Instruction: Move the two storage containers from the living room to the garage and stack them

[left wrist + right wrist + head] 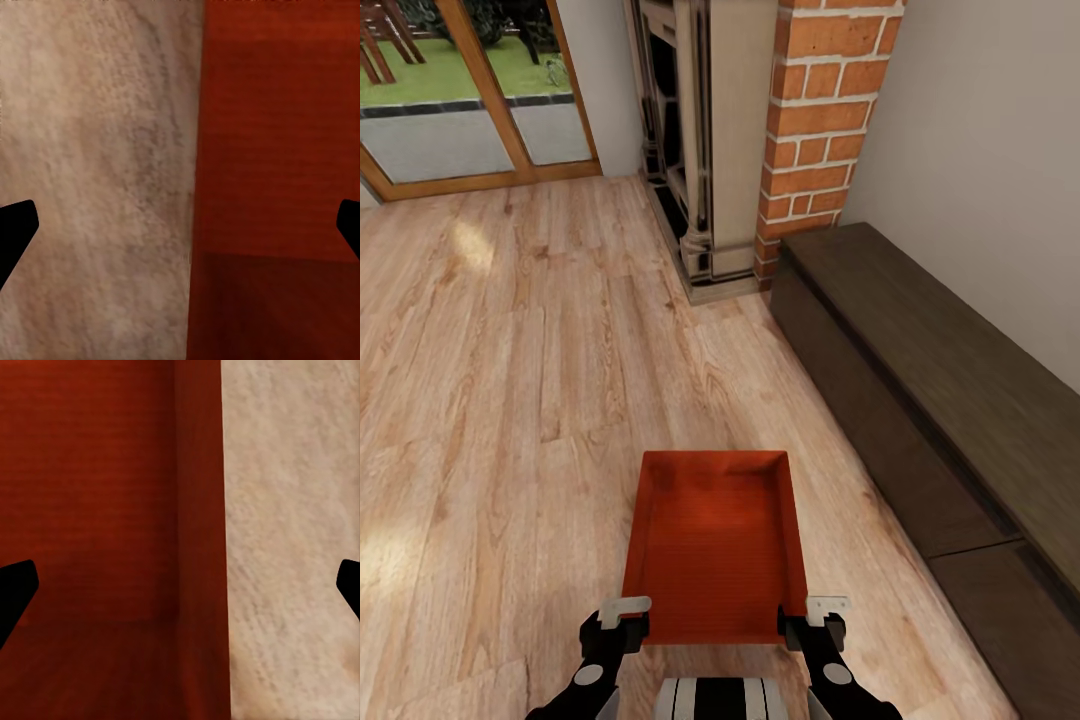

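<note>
One orange-red storage container point(712, 540), open-topped and empty, lies lengthwise right in front of me on the living room's light wood-plank floor point(510, 350). My left gripper point(628, 620) is at its near left corner and my right gripper point(810, 618) at its near right corner. Seen from the left wrist, the container point(277, 150) has its side wall running between the left gripper's point(180, 225) wide-apart fingertips. From the right wrist, the container point(90, 495) wall likewise sits between the right gripper's point(180, 585) spread tips. Both grippers are open. The container rests on the planks.
A long, low dark wood cabinet point(930, 380) runs along the right wall. A brick fireplace point(820, 130) stands ahead, with a wood-framed glass door point(470, 100) to the garden at the back left. Open plank floor stretches left and ahead.
</note>
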Robot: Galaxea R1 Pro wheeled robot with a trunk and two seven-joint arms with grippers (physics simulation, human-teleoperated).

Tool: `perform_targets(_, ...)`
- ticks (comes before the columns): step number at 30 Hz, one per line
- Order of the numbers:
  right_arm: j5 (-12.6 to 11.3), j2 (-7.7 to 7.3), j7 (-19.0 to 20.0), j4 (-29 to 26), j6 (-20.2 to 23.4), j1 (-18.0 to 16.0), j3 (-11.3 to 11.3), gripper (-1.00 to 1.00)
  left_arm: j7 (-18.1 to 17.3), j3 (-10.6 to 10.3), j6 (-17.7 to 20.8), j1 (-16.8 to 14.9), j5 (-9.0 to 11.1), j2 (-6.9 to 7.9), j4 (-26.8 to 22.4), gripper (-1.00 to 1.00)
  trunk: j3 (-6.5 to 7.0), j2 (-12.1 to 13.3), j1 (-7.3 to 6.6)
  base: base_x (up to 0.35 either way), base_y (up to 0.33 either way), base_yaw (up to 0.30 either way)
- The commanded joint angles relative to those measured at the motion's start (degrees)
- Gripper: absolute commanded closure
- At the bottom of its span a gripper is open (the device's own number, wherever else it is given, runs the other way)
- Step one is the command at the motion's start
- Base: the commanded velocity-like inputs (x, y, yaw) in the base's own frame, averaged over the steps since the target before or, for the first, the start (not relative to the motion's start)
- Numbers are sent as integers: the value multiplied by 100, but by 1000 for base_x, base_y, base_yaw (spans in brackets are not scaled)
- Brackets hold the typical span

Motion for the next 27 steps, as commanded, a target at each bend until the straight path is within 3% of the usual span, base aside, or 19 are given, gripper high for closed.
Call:
perform_targets(1, -4, -2, -49, 5, -7, -4, 48, -100, 43, -43, -16, -3, 20, 4, 5, -100, -3, -1, -1, 0, 0, 0)
perform_targets(23, -4, -2, -33, 14, -15, -3, 48, -100, 43, -36, -10, -3, 21, 9, 17, -100, -3, -1, -1, 0, 0, 0)
perform_targets(24, -4, -2, -29, 14, -16, -4, 48, 100, 40, -37, -9, -3, 21, 9, 19, 100, -3, -1, -1, 0, 0, 0)
perform_targets(27, -5, -2, -24, 14, -22, -3, 48, 100, 36, -35, -2, -3, 12, 8, 32, 100, -3, -1, -1, 0, 0, 0)
